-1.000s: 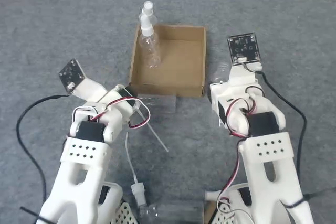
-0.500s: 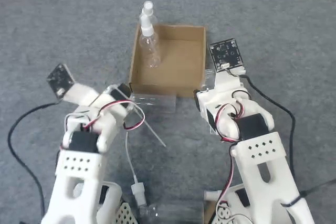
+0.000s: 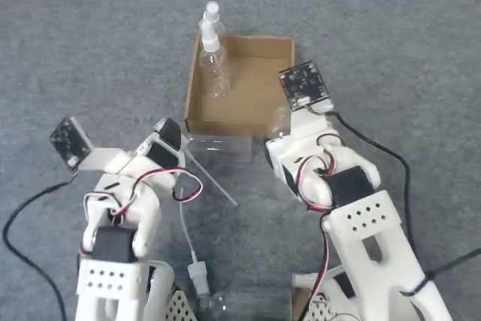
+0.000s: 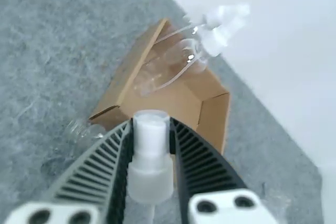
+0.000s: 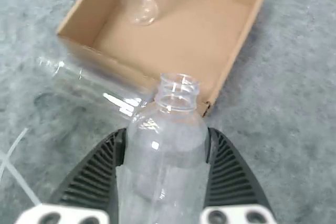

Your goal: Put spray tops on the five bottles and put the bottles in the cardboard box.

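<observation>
In the high view, the cardboard box (image 3: 259,88) sits on the grey mat (image 3: 90,58), with two capped bottles (image 3: 213,58) leaning in its far left corner. A lying bottle (image 3: 218,146) without a top rests on the mat just in front of the box's near wall. The left arm (image 3: 120,208) is near that bottle, a thin dip tube (image 3: 214,180) slanting from it, while the right arm (image 3: 338,186) stands at the box's near right corner. A spare spray top (image 3: 199,274) lies by the near edge. In the left wrist view, the left gripper (image 4: 150,125) pinches a white spray top (image 4: 150,156) between its ribbed fingers (image 4: 110,156), with the box and capped bottles beyond. In the right wrist view, the right gripper (image 5: 165,137) clamps an open bottle (image 5: 163,156), neck bare and pointing towards the box's near right corner; the lying bottle is beside that wall.
</observation>
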{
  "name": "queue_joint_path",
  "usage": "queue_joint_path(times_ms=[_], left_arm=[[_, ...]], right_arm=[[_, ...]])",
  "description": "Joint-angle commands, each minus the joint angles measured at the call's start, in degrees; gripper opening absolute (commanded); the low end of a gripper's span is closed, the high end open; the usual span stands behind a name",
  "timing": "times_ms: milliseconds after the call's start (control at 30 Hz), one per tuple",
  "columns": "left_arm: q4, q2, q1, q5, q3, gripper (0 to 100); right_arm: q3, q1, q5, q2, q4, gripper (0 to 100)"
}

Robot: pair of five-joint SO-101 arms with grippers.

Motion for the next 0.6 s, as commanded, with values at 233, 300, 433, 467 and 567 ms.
queue_joint_path(times_ms=[233, 300, 433, 467, 567], left_arm=[[-2.1, -18.3, -4.8, 1.1, 4.8, 1], [-2.1, -21.3, -6.9, 1.7, 5.8, 1], [-2.1, -26.2, -9.1, 1.8, 7.9, 1], [-2.1, -26.2, -9.7, 1.8, 8.0, 1], [-3.0, -25.8, -11.9, 2.9, 8.0, 1]], right_arm=[[-0.3, -3.6, 2.8, -2.8, 0.3, 2.7], [-0.3, -3.7, 2.8, -2.8, 0.4, 2.7], [-0.3, -4.4, 3.2, -2.8, 0.5, 2.7], [-0.2, -4.9, 4.1, -2.8, 0.6, 2.7], [0.9, -6.0, 6.9, -2.8, 0.2, 2.6]])
